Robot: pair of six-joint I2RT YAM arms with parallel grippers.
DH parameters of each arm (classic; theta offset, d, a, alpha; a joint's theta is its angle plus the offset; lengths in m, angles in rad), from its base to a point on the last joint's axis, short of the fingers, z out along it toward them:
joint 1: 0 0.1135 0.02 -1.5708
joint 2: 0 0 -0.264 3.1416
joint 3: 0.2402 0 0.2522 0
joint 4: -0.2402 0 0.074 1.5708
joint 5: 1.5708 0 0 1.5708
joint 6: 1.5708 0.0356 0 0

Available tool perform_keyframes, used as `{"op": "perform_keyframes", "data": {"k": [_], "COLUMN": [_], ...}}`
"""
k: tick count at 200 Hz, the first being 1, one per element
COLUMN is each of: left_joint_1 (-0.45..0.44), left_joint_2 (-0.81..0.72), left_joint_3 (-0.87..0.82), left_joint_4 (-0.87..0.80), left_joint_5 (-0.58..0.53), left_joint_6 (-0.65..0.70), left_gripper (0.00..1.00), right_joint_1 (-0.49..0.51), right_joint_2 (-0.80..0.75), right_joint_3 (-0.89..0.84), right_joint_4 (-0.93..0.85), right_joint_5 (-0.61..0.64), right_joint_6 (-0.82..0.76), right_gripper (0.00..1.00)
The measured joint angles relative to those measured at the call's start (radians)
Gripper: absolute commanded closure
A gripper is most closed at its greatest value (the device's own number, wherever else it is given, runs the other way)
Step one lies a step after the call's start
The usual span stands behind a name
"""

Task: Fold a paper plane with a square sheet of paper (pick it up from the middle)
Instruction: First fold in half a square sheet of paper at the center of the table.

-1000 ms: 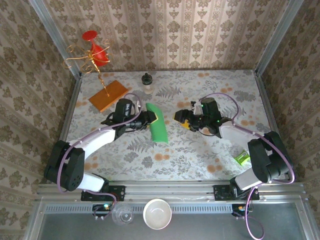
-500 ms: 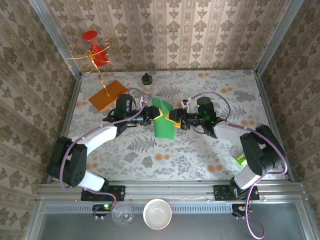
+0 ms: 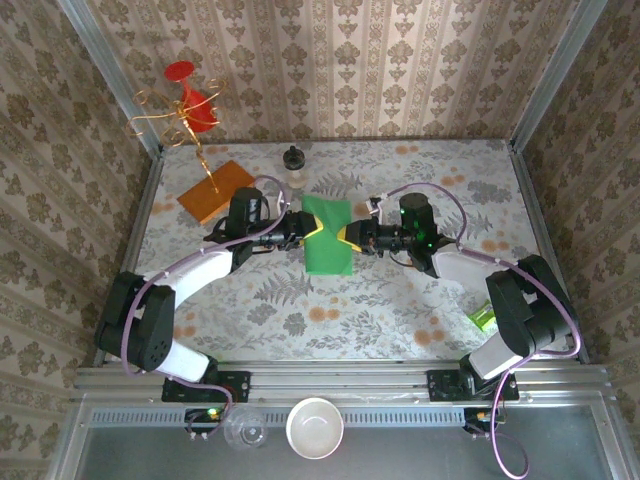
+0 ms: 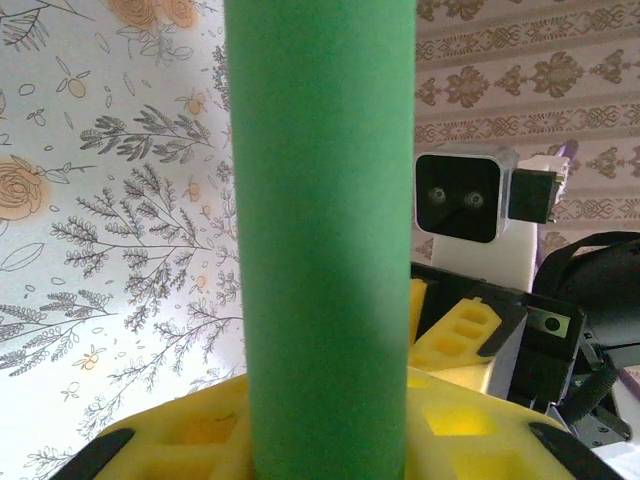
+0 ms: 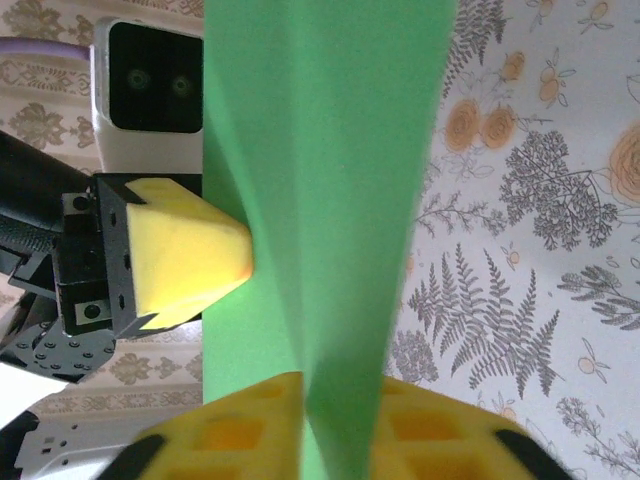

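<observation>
While both arms share folded square sheet of paper (image 3: 327,238) above middle of desk (image 3: 400,310), risk is tear or skewed crease if arms pull apart or twist unevenly; thin edge could also slip free. Left jaws clenched on sheet's left edge, right jaws pinching right edge. Sheet: bright green, matte, narrow band, lengthwise crease.

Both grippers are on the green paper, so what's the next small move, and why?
Probably open the left gripper slightly and let the right gripper take the paper. Both pinch the folded sheet from opposite edges, so it seems neither can shift its grip or press a crease until one lets go.
</observation>
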Motion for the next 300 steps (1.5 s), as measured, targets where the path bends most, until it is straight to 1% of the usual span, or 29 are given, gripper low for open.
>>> {"op": "perform_keyframes", "data": {"k": [10, 20, 32, 49, 68, 99, 118, 140, 172, 200, 231, 253, 271, 300], "left_joint_1": [0.008, 0.019, 0.033, 0.053, 0.084, 0.160, 0.197, 0.207, 0.206, 0.184, 0.134, 0.088, 0.043, -0.040], "left_joint_2": [0.000, 0.000, 0.000, 0.000, -0.002, -0.032, -0.063, -0.094, -0.110, -0.110, -0.099, -0.061, -0.017, 0.051], "left_joint_3": [0.000, 0.000, 0.000, 0.001, -0.001, -0.043, -0.073, -0.088, -0.101, -0.132, -0.144, -0.143, -0.132, -0.071], "left_joint_4": [-0.009, -0.019, -0.045, -0.108, -0.185, -0.231, -0.247, -0.258, -0.250, -0.250, -0.249, -0.246, -0.259, -0.301], "left_joint_5": [0.003, 0.002, -0.007, -0.039, -0.079, -0.121, -0.136, -0.143, -0.143, -0.145, -0.159, -0.178, -0.198, -0.239], "left_joint_6": [0.005, 0.017, 0.027, 0.071, 0.103, 0.117, 0.118, 0.120, 0.120, 0.120, 0.120, 0.121, 0.129, 0.165], "left_gripper": [0.60, 0.49, 0.33, 0.17, 0.10, 0.05, 0.00, 0.00, 0.00, 0.00, 0.00, 0.04, 0.10, 0.20], "right_joint_1": [0.000, -0.001, -0.006, -0.023, -0.056, -0.090, -0.088, -0.068, 0.004, 0.067, 0.103, 0.100, 0.091, 0.077], "right_joint_2": [-0.003, -0.008, -0.019, -0.042, -0.072, -0.127, -0.137, -0.131, -0.042, 0.090, 0.200, 0.242, 0.260, 0.274], "right_joint_3": [0.002, 0.009, 0.023, 0.051, 0.105, 0.229, 0.317, 0.389, 0.413, 0.358, 0.261, 0.195, 0.148, 0.103], "right_joint_4": [-0.031, -0.072, -0.132, -0.227, -0.365, -0.624, -0.736, -0.805, -0.774, -0.626, -0.457, -0.366, -0.313, -0.281], "right_joint_5": [0.003, 0.014, 0.029, 0.050, 0.076, 0.135, 0.157, 0.178, 0.176, 0.164, 0.142, 0.138, 0.139, 0.139], "right_joint_6": [-0.008, -0.026, -0.047, -0.083, -0.140, -0.248, -0.287, -0.301, -0.274, -0.205, -0.120, -0.090, -0.077, -0.074], "right_gripper": [0.89, 0.93, 0.95, 0.97, 0.97, 0.97, 0.97, 0.96, 0.96, 0.95, 0.95, 0.95, 0.95, 0.94]}}
